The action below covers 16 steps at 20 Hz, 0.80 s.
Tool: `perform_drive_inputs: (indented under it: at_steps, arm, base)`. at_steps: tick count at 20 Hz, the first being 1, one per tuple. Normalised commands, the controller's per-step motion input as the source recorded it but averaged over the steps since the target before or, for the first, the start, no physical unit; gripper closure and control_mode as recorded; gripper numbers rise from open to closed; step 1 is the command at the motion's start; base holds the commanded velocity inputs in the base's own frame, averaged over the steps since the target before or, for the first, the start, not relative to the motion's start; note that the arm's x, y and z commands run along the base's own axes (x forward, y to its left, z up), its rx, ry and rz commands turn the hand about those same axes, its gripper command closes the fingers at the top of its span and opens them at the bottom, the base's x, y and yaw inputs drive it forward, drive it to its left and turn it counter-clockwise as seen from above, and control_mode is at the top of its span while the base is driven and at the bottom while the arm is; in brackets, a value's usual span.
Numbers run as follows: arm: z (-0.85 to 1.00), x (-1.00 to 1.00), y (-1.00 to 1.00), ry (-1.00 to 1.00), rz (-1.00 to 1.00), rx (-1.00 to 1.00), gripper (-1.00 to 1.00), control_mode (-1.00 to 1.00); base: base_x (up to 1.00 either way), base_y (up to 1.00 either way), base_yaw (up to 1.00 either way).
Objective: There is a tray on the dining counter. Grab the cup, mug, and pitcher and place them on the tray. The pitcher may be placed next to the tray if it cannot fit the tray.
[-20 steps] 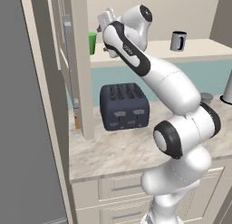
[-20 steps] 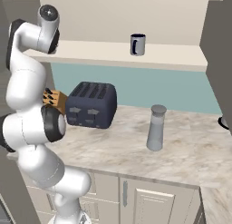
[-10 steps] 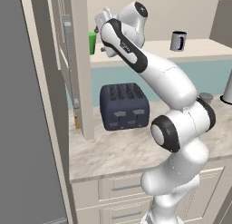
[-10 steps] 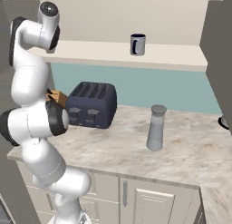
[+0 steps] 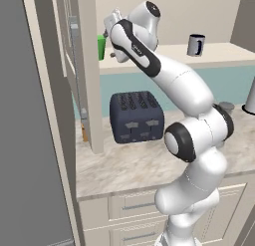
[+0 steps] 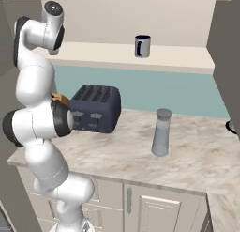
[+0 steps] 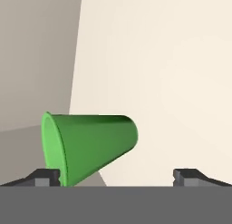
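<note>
The green cup (image 5: 101, 47) stands at the left end of a wall shelf, half hidden by a cabinet panel. My gripper (image 5: 108, 35) hovers just to its right at shelf height. In the hand view the cup (image 7: 86, 146) appears rolled sideways, close in front of the left fingertip (image 7: 45, 177); the gripper (image 7: 117, 177) is open and holds nothing. The dark mug (image 6: 142, 46) sits further right on the same shelf. The grey pitcher (image 6: 161, 132) stands on the marble counter below. The tray and the dining counter are out of view.
A dark blue toaster (image 6: 96, 108) sits on the marble counter (image 6: 122, 156) under the shelf (image 6: 178, 57). A tall cabinet panel (image 5: 87, 70) rises right beside the cup. A wall closes the right side.
The arm has reached further up and left, bringing the hand closer to the green cup. The jaws have stayed open; cup, mug and pitcher have not moved.
</note>
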Motion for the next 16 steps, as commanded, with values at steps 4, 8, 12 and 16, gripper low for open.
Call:
perform_drive_inputs:
  at_steps: [4, 8, 12, 16]
  arm:
    - [-0.07, 0.17, 0.01, 0.00, 0.00, 0.00, -1.00, -1.00]
    - [-0.07, 0.19, 0.01, 0.01, 0.00, 0.00, -1.00, -1.00]
    - [-0.04, 0.18, 0.05, 0.02, 0.00, 0.00, -1.00, -1.00]
    - [0.00, 0.15, 0.08, 0.02, 0.00, 0.00, -1.00, -1.00]
  base:
    - [0.00, 0.00, 0.00]
    - [0.00, 0.00, 0.00]
    - [0.00, 0.00, 0.00]
    - [0.00, 0.00, 0.00]
